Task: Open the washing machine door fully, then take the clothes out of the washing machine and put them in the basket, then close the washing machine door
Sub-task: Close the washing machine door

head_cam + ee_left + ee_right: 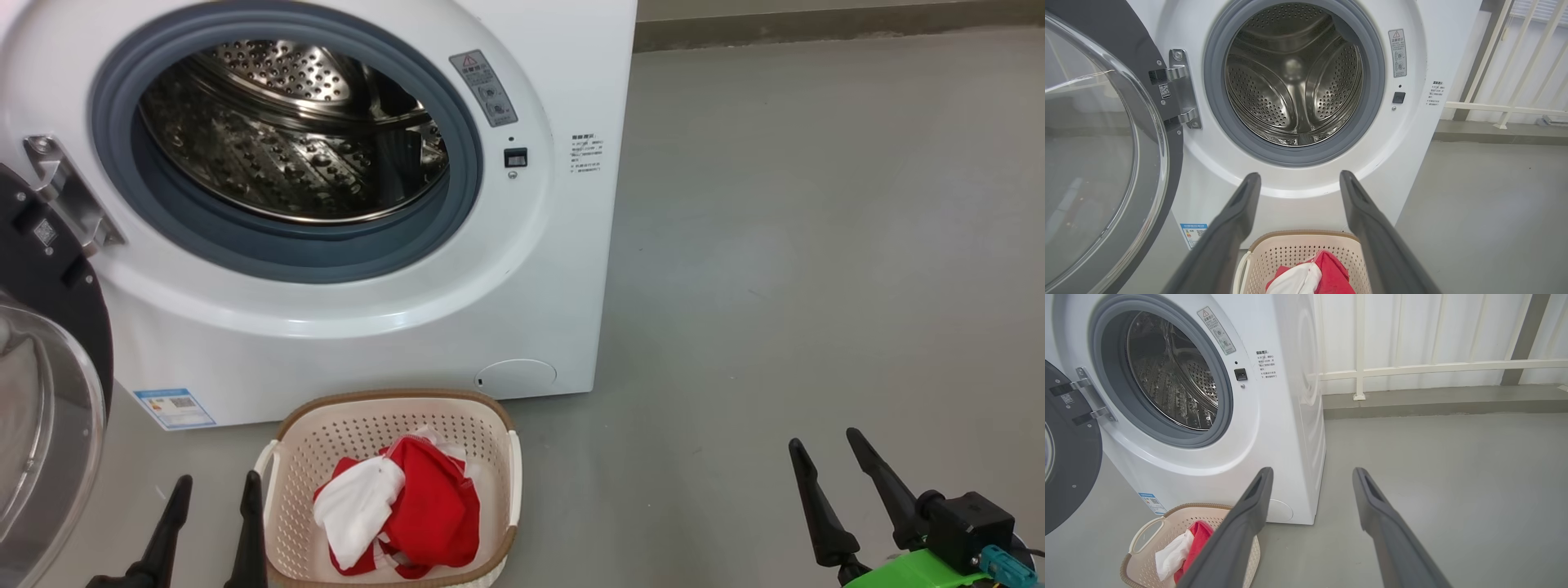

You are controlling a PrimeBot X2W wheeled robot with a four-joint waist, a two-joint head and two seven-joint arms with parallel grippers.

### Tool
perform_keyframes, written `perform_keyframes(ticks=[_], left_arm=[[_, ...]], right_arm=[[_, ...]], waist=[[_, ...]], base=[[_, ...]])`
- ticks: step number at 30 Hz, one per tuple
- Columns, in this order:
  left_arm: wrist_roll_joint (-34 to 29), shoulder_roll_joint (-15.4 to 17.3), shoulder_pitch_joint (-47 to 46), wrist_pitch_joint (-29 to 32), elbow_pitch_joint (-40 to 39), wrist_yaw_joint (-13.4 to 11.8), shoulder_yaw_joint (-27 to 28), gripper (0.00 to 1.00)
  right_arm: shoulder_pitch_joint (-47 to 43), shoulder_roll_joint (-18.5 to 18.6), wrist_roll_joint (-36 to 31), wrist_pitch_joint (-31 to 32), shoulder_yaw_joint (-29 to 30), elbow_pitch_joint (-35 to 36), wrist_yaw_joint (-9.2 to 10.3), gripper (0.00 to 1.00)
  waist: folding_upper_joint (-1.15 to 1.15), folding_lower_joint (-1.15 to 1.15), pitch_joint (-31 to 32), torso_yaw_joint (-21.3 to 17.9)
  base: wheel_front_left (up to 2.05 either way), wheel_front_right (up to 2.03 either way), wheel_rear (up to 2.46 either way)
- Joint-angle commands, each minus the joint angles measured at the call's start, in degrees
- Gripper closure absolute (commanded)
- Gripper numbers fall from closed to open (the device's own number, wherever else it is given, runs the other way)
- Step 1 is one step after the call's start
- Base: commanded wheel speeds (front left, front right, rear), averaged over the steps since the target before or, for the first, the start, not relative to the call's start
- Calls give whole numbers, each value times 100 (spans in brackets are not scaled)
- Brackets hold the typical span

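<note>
Clothes (pixel 400 506) in basket (pixel 359 433), just beside left tool (pixel 218 480) | right tool (pixel 823 439) apart | both spread, empty

Bright, even light, faint shadows; the washing machine (pixel 1298 196) gleams (wrist-view edges bow).

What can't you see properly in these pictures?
- How many clothes there are: head view, they lie piled over one another in the basket.
- The washing machine door: head view, cut off by the left edge.
- Words on the grey warning sticker: every view, too small to read.
</note>
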State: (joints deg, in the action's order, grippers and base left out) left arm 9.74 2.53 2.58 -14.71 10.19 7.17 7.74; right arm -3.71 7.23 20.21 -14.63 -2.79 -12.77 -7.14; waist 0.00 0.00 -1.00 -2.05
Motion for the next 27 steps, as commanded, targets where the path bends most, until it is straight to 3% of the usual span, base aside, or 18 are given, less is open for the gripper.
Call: perform_keyframes(ticks=[1,11,27], left_arm=[[48,35,-48,-29,-156,10,178,0],[225,35,-106,-29,-9,-6,163,0],[427,35,-28,-29,56,-160,14,0]], right_arm=[[23,92,2,-37,-100,154,-35,0],[80,111,1,-37,-164,148,-35,0],[331,269,40,-37,-469,51,-35,0]], waist=[[0,0,-1,11],[0,0,-62,399],[0,0,-97,1841]], base=[[0,0,0],[0,0,0],[0,0,0]])
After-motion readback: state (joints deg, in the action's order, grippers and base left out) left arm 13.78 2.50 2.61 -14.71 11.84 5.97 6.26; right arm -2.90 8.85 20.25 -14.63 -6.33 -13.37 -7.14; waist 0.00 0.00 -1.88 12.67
